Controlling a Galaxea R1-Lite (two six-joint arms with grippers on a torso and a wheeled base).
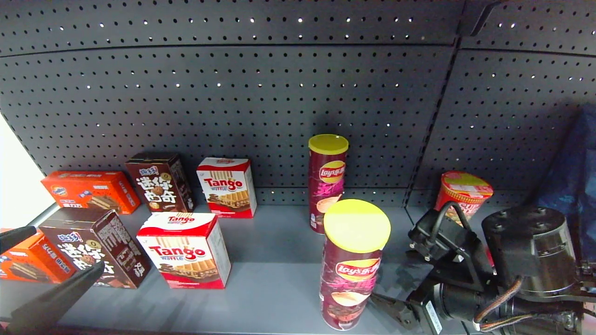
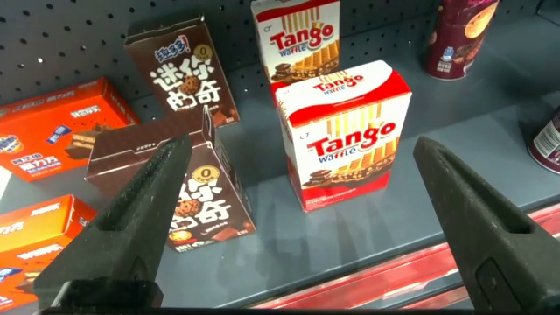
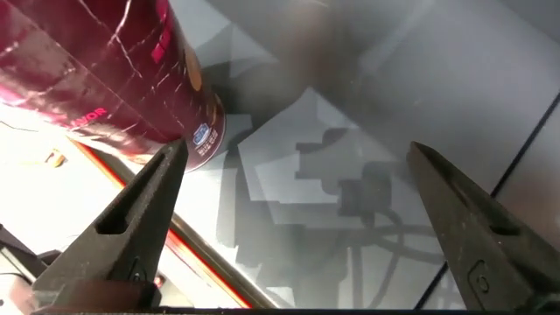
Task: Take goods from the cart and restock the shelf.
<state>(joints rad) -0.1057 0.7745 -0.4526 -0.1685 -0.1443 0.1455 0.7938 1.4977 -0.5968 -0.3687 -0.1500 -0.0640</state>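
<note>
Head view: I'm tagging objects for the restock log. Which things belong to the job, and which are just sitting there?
Job: front chip can; right gripper, open beside it; shelf.
Bystanders, likely already stocked: rear chip can; front wafer box; rear wafer box; noodle cup; blue object at right edge.
</note>
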